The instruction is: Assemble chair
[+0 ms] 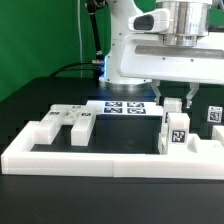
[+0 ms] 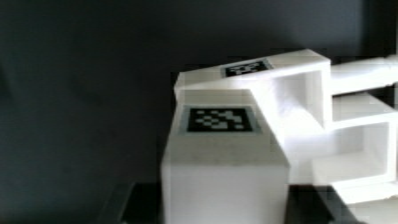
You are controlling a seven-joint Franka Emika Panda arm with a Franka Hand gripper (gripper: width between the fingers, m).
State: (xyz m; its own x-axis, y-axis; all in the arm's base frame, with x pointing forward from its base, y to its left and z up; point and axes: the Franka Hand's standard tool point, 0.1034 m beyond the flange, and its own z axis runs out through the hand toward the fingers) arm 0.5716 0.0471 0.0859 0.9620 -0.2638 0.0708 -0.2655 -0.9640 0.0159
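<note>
A white upright chair part [image 1: 177, 131] with a black-and-white tag on its face stands at the exterior view's right, just behind the border rail. My gripper [image 1: 180, 107] hangs straight over another white block just behind it, a finger down on each side of its top. In the wrist view that second block [image 2: 222, 130] fills the gap between the dark fingers [image 2: 150, 203], which press against both of its sides, so the gripper [image 2: 222, 208] is shut on it. Right beside the block lies another white tagged chair part [image 2: 267, 70]. Whether the block is lifted off the table does not show.
Low white chair parts [image 1: 70, 122] with tags lie at the exterior view's left. The marker board [image 1: 124, 108] lies flat behind them. One more small tagged part [image 1: 214, 115] sits at the far right. The long white border rail [image 1: 100, 160] runs along the front.
</note>
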